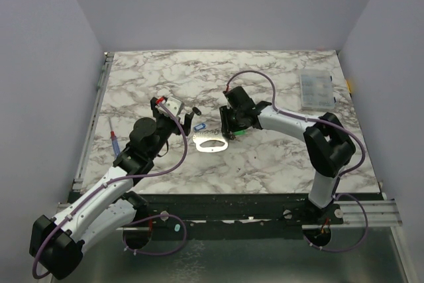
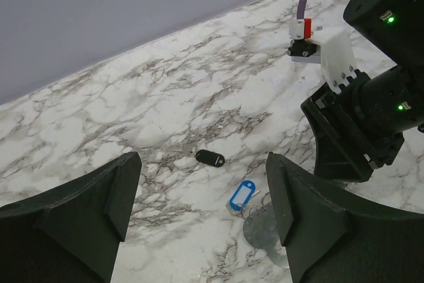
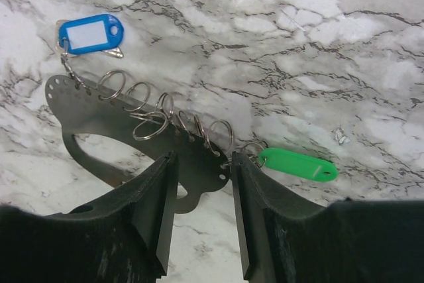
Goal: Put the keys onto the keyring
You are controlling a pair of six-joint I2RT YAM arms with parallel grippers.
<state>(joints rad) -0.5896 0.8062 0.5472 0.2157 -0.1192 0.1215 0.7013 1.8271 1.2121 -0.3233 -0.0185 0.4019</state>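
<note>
Marble-patterned tabletop (image 1: 278, 157), lavender walls on three sides.

Containers: one clear compartment box (image 1: 315, 89) is sitting at the far right of the tabletop, well apart from both arms. Its contents are too small to make out, and the lid state cannot be told.

Task items: the keyring plate (image 3: 99, 116), a flat grey metal piece with holes along one edge, is lying flat near the tabletop's middle. A row of split rings (image 3: 147, 127) is threaded along that edge. The blue key (image 3: 89, 33) is lying just beyond one corner of the plate, its short chain reaching that corner; whether the chain is hooked through a hole cannot be told. The green key (image 3: 298, 166) is lying at the opposite end of the ring row, its own small ring touching the plate's edge.

Right hand (image 3: 202, 164): fingers are standing partly spread, straddling the plate's ringed end and pinching nothing. The green key is lying just outside one finger, the blue key well away on the other side.

Left hand (image 2: 202, 164): fingers are spread wide, gripping nothing, hovering over the tabletop. In its wrist view the blue key is lying between its fingers, nearer the right-hand one. A key with a black tag (image 2: 210, 158) is lying just beyond that key.

A blue-and-red pen-like tool (image 1: 114, 140) is lying near the left edge.
</note>
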